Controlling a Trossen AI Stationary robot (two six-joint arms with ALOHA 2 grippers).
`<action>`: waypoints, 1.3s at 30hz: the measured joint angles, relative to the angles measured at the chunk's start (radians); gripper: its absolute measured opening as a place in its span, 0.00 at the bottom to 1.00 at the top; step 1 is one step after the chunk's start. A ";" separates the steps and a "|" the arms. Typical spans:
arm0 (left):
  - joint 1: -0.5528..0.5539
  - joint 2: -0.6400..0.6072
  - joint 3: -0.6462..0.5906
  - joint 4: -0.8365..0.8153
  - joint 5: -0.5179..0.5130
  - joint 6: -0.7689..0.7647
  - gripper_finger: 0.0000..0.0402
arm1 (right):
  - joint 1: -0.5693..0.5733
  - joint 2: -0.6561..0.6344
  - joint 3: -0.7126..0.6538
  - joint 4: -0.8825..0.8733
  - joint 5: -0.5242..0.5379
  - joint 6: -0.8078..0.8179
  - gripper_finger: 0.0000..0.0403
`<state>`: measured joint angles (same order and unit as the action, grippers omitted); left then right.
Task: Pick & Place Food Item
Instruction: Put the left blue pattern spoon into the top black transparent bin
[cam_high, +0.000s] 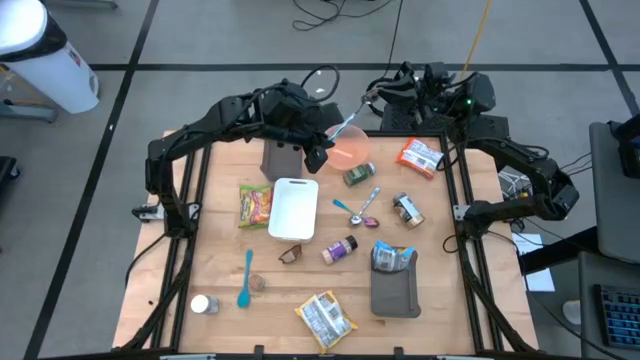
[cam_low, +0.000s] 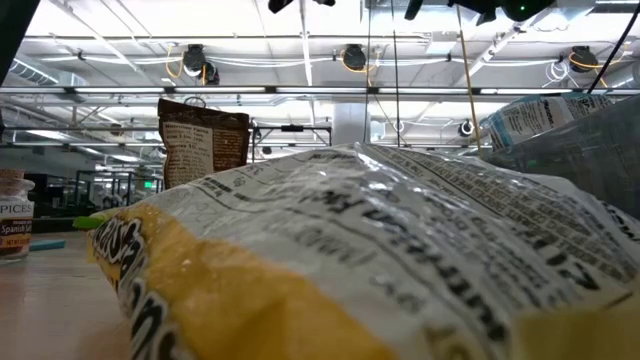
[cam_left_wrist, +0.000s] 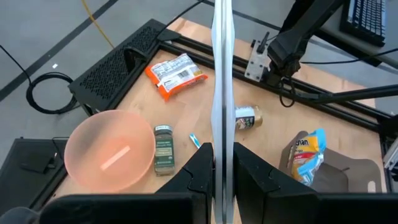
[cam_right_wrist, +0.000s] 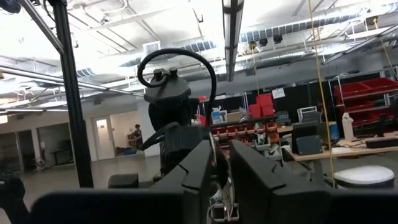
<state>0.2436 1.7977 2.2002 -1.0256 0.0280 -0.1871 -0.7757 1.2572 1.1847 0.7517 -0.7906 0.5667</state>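
**Left arm holding a utensil over the table's far end.** The left gripper (cam_high: 320, 150) has its fingers (cam_left_wrist: 200, 168) pinched flat on a slender silver utensil (cam_high: 345, 125), which is the only thing I have in hand; no food item is gripped.

In my left wrist view the utensil (cam_left_wrist: 222, 74) shows edge-on. Its long axis runs straight out from between the fingertips and beyond the frame, in line with the gripper. The high view gives its true heading: it slants away from the left fingers toward the right gripper (cam_high: 378, 98), and its free end lies close beside that gripper. Whether the two touch, I cannot tell.

Below the fingers and to one side sits the pink bowl (cam_left_wrist: 112, 149), with a green spice jar (cam_left_wrist: 163, 149) just beside its rim. Farther out past the fingertips lie an orange snack packet (cam_left_wrist: 176, 73) and a glass jar (cam_left_wrist: 247, 117). A blue bag (cam_left_wrist: 306, 155) lies off to the other side.

The right wrist view looks level into the room and shows nothing of the table. The right gripper (cam_right_wrist: 217, 168) is nearly closed.

The low view is nearly filled by a yellow snack bag (cam_low: 350, 260), with a brown pouch (cam_low: 203, 140) standing upright behind it. It shows neither gripper.
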 joint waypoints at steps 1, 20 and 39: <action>0.000 0.000 0.000 0.000 0.000 0.000 0.10 | 0.000 0.000 0.000 0.000 0.000 -0.001 0.10; 0.009 0.000 0.001 0.029 -0.006 0.002 0.43 | 0.000 0.001 0.000 -0.002 0.033 -0.020 0.00; -0.022 0.001 0.001 0.067 -0.414 0.356 0.58 | 0.058 0.001 0.000 -0.218 0.362 -0.054 0.00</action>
<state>0.2219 1.7986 2.2009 -0.9588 -0.3858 0.1692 -0.7175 1.2581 1.1847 0.5334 -0.4284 0.5122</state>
